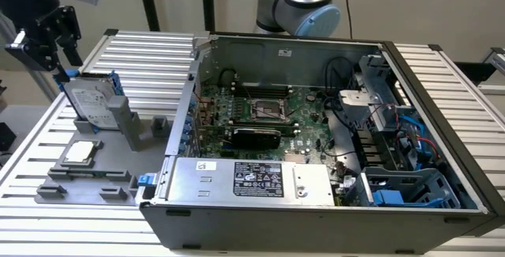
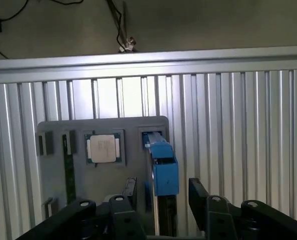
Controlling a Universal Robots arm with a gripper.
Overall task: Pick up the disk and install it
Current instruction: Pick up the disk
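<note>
The disk point(image 1: 93, 106), silver-grey with a white label and a blue frame, stands on edge in a slot of the grey fixture plate point(image 1: 118, 162) at the exterior view's left, outside the computer case. In the wrist view the disk point(image 2: 163, 170) appears edge-on as a blue strip. My gripper point(image 1: 65, 62) hangs just above the disk's top edge. The gripper point(image 2: 162, 192) is open, and its black fingers point(image 2: 130, 192) stand on either side of the blue frame with a gap on each side. Nothing is held.
A small square CPU chip point(image 1: 81, 152) lies on the same plate beside the disk. The open computer case point(image 1: 316, 121) stands to the exterior view's right, with a silver power-supply box point(image 1: 252, 177) at its front and blue drive cages point(image 1: 402, 192) at its right end. Ribbed aluminium table point(image 1: 150, 56) all around.
</note>
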